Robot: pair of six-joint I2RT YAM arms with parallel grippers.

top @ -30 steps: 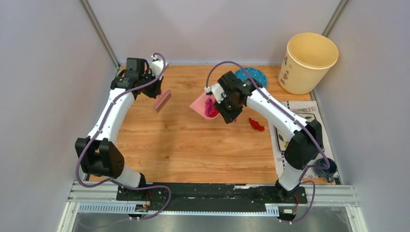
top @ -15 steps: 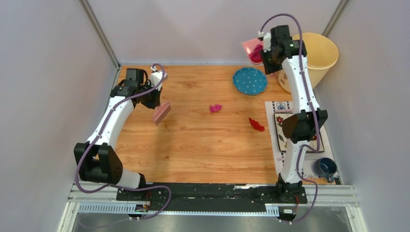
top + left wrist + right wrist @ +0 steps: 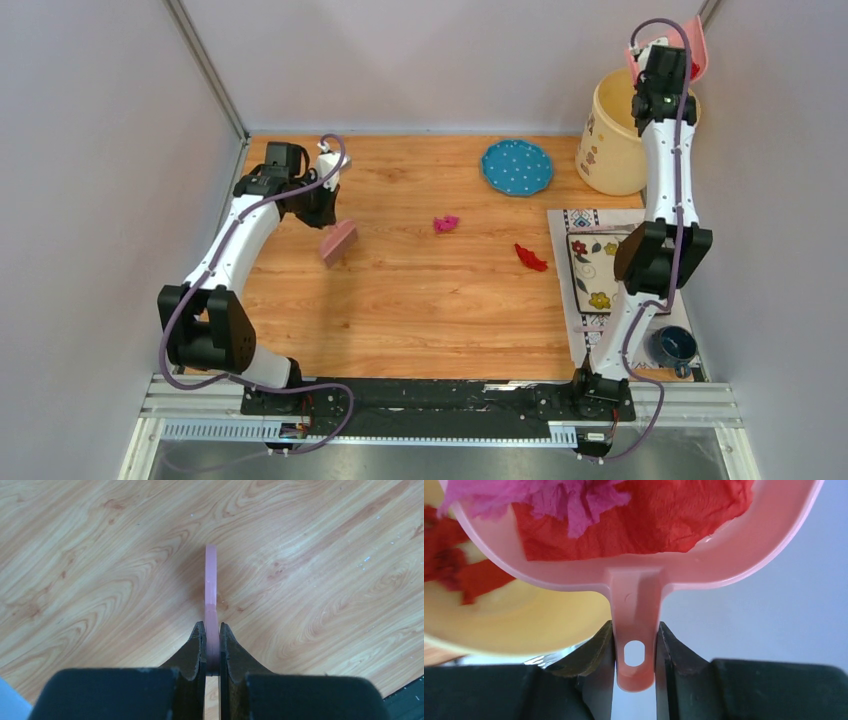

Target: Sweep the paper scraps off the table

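Two paper scraps lie on the wood table [image 3: 400,300]: a magenta one [image 3: 445,223] mid-table and a red one [image 3: 530,258] to its right. My right gripper [image 3: 634,635] is shut on the handle of the pale pink dustpan [image 3: 634,575], held tilted over the yellow bin [image 3: 615,140]. Red and magenta scraps [image 3: 634,515] lie in the pan; red scraps [image 3: 454,565] show inside the bin. In the top view the dustpan [image 3: 695,50] is above the bin's rim. My left gripper [image 3: 212,630] is shut on the pink brush [image 3: 211,590], held over the table's left part [image 3: 338,241].
A teal dotted plate [image 3: 517,166] lies at the back of the table. A white patterned placemat [image 3: 600,270] with a flowered dish lies at the right, and a dark blue cup [image 3: 672,346] stands near the front right corner. Grey walls close in the sides.
My right arm lifted the loaded dustpan from mid-table up and right to above the yellow bin, leaving a magenta scrap on the table. My left gripper with the brush shifted slightly down.
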